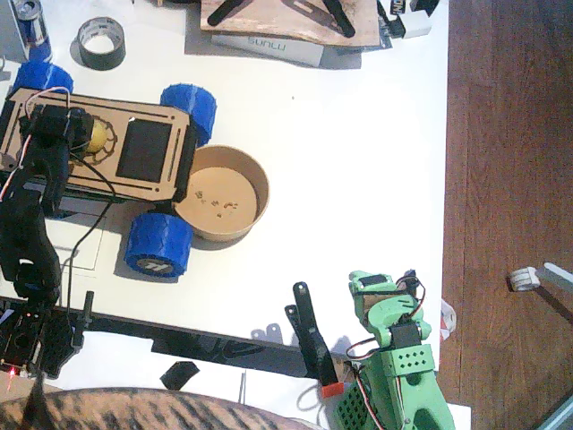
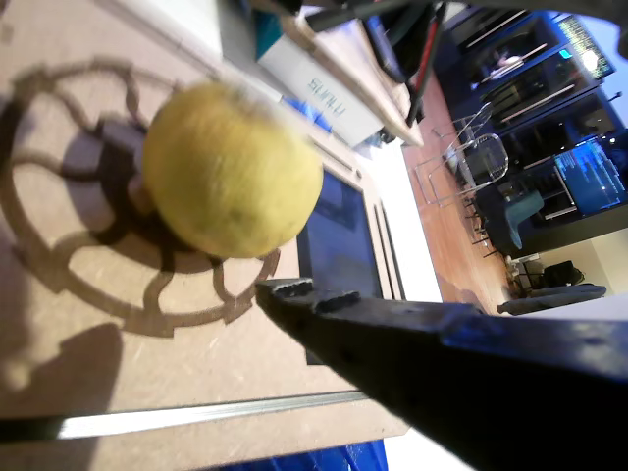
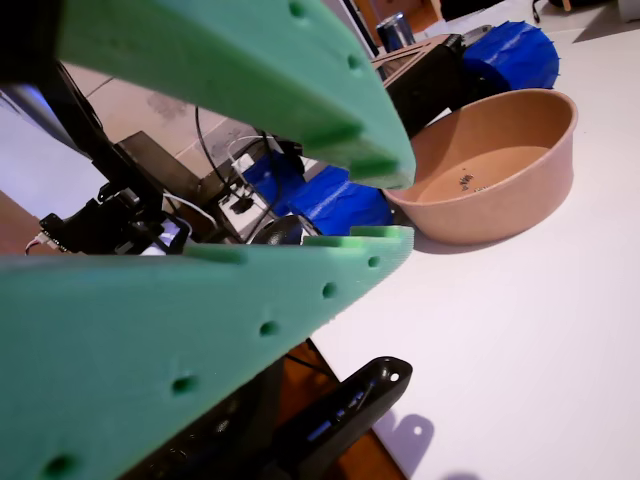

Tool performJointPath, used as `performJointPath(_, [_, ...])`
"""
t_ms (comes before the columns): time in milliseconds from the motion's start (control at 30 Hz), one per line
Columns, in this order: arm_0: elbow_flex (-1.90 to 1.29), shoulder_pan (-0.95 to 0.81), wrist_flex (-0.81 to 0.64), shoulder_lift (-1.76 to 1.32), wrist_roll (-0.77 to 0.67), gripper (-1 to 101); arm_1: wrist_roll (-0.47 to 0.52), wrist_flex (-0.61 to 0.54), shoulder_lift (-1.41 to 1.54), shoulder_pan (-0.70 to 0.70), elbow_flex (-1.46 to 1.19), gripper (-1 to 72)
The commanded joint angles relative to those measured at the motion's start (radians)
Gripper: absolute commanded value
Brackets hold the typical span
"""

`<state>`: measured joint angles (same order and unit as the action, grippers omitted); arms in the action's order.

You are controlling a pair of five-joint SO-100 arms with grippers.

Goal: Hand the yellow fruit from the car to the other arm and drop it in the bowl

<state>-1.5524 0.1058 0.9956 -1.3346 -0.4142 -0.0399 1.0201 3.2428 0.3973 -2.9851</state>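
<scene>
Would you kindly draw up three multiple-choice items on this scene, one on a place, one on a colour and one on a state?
1. Where does the yellow fruit lie?
A. in the bowl
B. on the car's deck, on the engraved round pattern
C. on the bare table

2. What colour are the car's wheels?
A. blue
B. red
C. grey

3. How does the right gripper stand?
A. shut on the fruit
B. open over the bowl
C. open and empty, away from the bowl

Answers:
1 B: a wrist view shows the fruit resting on the wooden pattern beside the black panel, with the left gripper at it.
2 A: the fixed view shows chunky blue wheels at the deck's corners.
3 C: its green jaws stand apart with nothing between them, and the bowl sits farther off across the white table.
</scene>
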Motion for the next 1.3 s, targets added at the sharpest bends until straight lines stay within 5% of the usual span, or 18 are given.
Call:
performJointPath(0, [0.043, 0.008, 0.006, -0.014, 0.002, 36, 0.002, 0.003, 0.006, 0.005, 0.044, 0.0])
performJointPath(967, [0.054, 0.055, -0.095, 0.149, 0.009, 40, 0.0, 0.005, 0.006, 0.006, 0.044, 0.0])
performJointPath(1267, [0.256, 0.044, 0.048, 0.27, 0.012, 40, 0.002, 0.005, 0.008, 0.006, 0.044, 0.0])
